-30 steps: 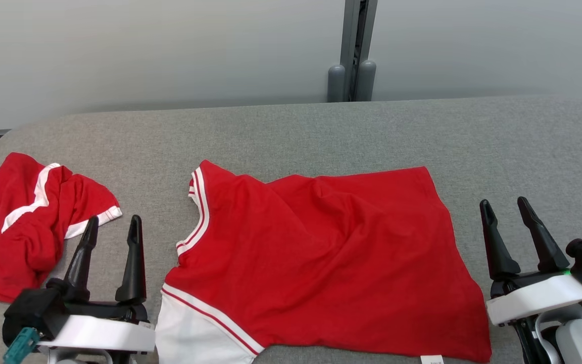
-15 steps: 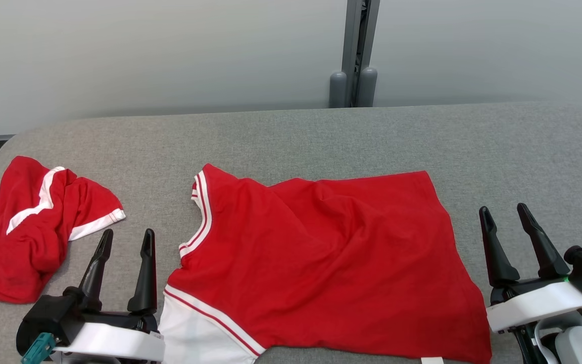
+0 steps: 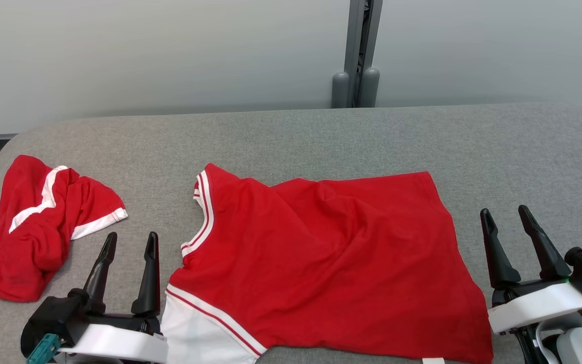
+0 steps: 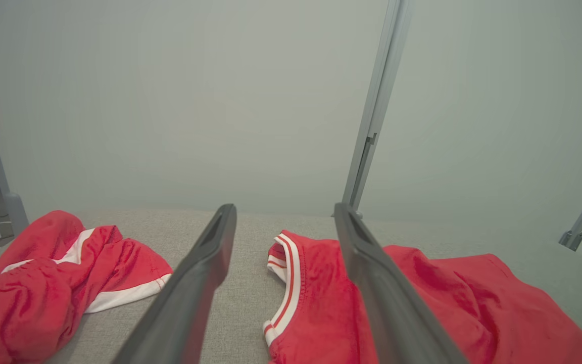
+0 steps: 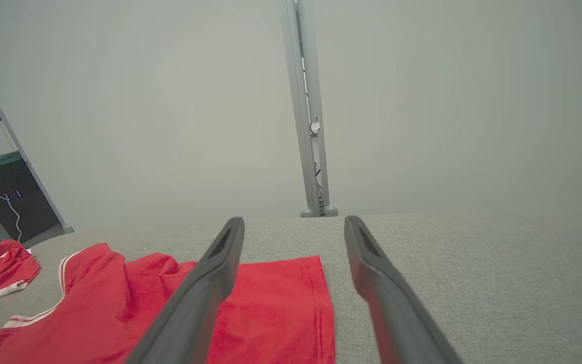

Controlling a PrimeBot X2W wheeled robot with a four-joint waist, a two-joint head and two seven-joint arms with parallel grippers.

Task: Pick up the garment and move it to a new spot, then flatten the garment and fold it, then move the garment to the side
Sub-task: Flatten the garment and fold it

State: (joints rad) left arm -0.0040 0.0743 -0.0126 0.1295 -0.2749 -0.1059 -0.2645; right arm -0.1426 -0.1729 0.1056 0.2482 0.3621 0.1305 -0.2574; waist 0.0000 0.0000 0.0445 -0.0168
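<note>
The garment (image 3: 321,253) is a red shirt with white-striped trim and a white sleeve, spread nearly flat with some wrinkles on the grey padded table (image 3: 321,136). My left gripper (image 3: 133,235) is open just left of its collar and sleeve, holding nothing. In the left wrist view, the left gripper (image 4: 285,207) points past the collar edge of the garment (image 4: 473,293). My right gripper (image 3: 503,210) is open beside the shirt's right hem, empty. Seen from the right wrist, the right gripper (image 5: 294,220) frames the hem corner of the garment (image 5: 281,303).
A second red garment with white stripes (image 3: 33,227) lies crumpled at the table's left end, also seen as a crumpled red garment (image 4: 43,273) from the left wrist. A grey post (image 3: 356,76) stands behind the table against a pale wall. Bare table lies beyond the shirt.
The head view has shifted slightly. My left gripper has drawn a little to the right, nearer the shirt's sleeve. Both grippers stay open; the cloth lies as before.
</note>
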